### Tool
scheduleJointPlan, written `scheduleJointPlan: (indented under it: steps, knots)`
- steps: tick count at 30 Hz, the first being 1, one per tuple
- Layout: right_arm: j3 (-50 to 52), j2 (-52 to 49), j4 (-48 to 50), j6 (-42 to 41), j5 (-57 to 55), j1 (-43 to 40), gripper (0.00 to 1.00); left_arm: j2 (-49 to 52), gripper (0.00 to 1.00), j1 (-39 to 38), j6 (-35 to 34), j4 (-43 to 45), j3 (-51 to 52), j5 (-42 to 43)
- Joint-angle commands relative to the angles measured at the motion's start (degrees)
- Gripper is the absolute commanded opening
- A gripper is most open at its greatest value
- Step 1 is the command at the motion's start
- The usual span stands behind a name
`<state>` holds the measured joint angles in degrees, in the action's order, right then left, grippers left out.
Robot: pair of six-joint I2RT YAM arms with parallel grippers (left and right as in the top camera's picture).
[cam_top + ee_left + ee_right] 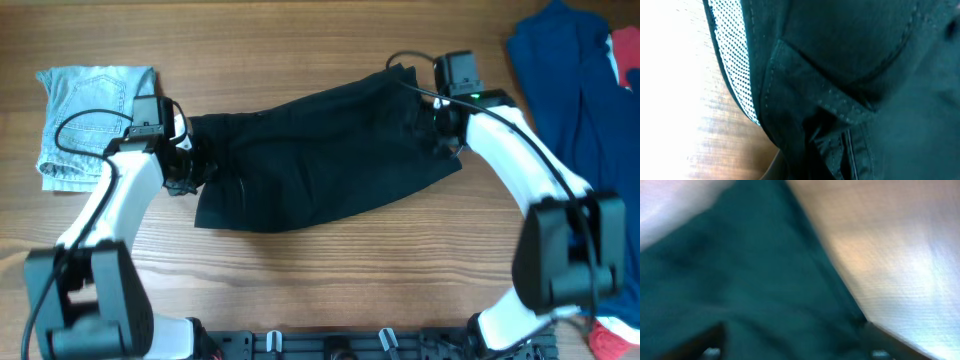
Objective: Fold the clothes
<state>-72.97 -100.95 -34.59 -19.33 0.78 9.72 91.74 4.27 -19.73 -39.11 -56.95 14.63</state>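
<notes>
The clothes, one black garment [320, 150], lie spread across the table's middle, tilted up to the right. My left gripper [185, 168] is at its left end. The left wrist view is filled with black fabric [865, 75] with seams and a mesh lining, bunched at the bottom where my jaws are; the fingers themselves are hidden. My right gripper [445, 130] is over the garment's upper right corner. In the right wrist view its fingertips [795, 352] stand wide apart with the black fabric [740, 280] between them.
A folded light-blue denim piece [90, 110] lies at the far left, close behind my left arm. A royal-blue cloth [570, 80] lies at the top right. Something red [615, 340] shows at the bottom right corner. Bare wood [330, 280] runs along the front.
</notes>
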Motion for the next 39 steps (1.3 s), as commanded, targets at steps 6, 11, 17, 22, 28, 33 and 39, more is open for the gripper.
scheduleJointPlan:
  steps: [6, 11, 17, 22, 28, 33, 39]
  knots:
    - [-2.4, 2.5, 4.7, 10.8, 21.5, 9.5, 0.04, -16.9, 0.04, -0.3, 1.3, -2.3, -2.8, 3.8]
    - [-2.4, -5.3, 7.0, 10.4, 22.3, 18.8, 0.04, -17.6, 0.04, -0.3, 1.3, -2.3, -2.8, 3.8]
    - [-2.4, -12.3, 10.3, 5.2, 22.5, 25.7, 0.04, -17.6, 0.04, -0.3, 1.3, -2.4, -3.4, 4.0]
    - [-2.4, -17.0, 11.8, 1.3, 22.4, 29.3, 0.05, -17.6, 0.04, -0.3, 1.3, -4.8, -7.5, 4.0]
    - [-2.4, -17.9, 10.5, -8.3, 26.0, 31.3, 0.04, -17.6, 0.04, -0.3, 1.3, -5.3, -10.8, 4.0]
    - [-2.4, -17.9, 10.6, -12.9, 30.8, 31.4, 0.04, -17.5, 0.04, -0.3, 1.3, -7.5, -10.8, 4.0]
    - [-2.5, -16.0, 10.3, -11.0, 31.0, 29.6, 0.04, -17.5, 0.04, -0.5, 0.6, -8.7, -10.8, 4.2]
